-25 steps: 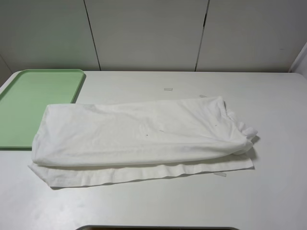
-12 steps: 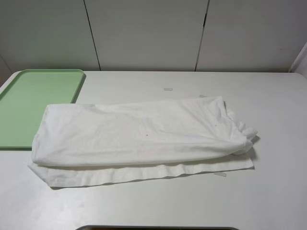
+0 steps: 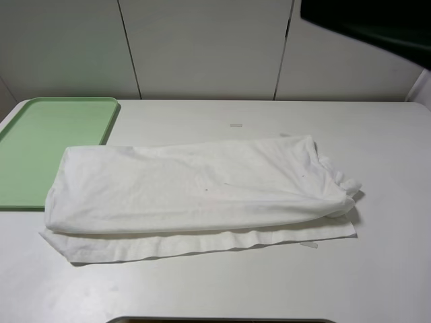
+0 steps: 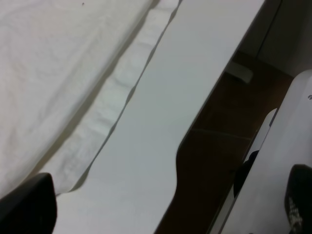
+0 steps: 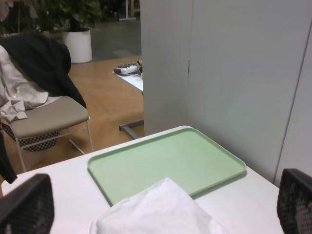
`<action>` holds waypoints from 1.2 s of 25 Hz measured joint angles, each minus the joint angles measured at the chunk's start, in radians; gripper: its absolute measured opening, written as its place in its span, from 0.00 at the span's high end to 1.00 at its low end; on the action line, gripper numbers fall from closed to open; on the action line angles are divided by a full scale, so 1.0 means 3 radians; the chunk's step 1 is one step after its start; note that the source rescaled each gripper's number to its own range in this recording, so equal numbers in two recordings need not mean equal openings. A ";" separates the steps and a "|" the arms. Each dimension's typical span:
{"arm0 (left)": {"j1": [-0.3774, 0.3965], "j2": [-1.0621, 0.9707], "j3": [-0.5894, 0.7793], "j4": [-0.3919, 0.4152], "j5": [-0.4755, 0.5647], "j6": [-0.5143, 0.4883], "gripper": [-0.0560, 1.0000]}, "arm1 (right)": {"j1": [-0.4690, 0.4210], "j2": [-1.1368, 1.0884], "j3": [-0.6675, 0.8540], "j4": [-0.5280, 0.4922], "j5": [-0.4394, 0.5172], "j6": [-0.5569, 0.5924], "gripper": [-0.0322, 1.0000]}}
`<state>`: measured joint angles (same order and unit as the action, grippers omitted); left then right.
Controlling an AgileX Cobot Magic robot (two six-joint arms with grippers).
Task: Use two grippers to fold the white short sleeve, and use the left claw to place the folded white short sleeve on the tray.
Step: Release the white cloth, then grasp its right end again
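Shirt (image 3: pixel 195 195): folded once lengthwise, further folds to go.
Tray (image 3: pixel 47 145): ten o'clock of shirt, placing not yet done.
Left claw (image 4: pixel 163 204): apart, empty.
Right claw (image 5: pixel 158 202): apart, empty.

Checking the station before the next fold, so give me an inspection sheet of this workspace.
Surface: white table, flat.
Job's things: white short sleeve folded lengthwise, one end lying over the near corner of the green tray.
Clutter: tape strips on the table.
Grippers: left gripper and right gripper both open, holding nothing.
Cables: nothing seen.
Surroundings: wall panels behind; a chair with clothes beyond the table.
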<state>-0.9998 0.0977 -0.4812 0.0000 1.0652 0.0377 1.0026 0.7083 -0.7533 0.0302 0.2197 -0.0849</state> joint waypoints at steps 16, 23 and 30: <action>0.1193 0.0000 0.0000 0.0000 -0.0004 0.0000 0.07 | 0.0000 0.0004 0.0000 0.0001 0.0143 0.0000 0.00; 0.2269 0.0000 0.0000 0.0018 -0.0004 0.0000 0.07 | 0.0000 0.0028 0.0000 0.0015 0.0149 0.0000 0.00; 0.3044 -0.0076 0.0000 0.0018 -0.0007 0.0000 0.07 | 0.0000 0.0066 0.0000 0.0038 0.0245 0.0000 0.00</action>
<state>-0.0866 0.0749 -0.4812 0.0054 1.0631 0.0377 1.0026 0.7280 -0.7533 0.0415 0.2932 -0.0849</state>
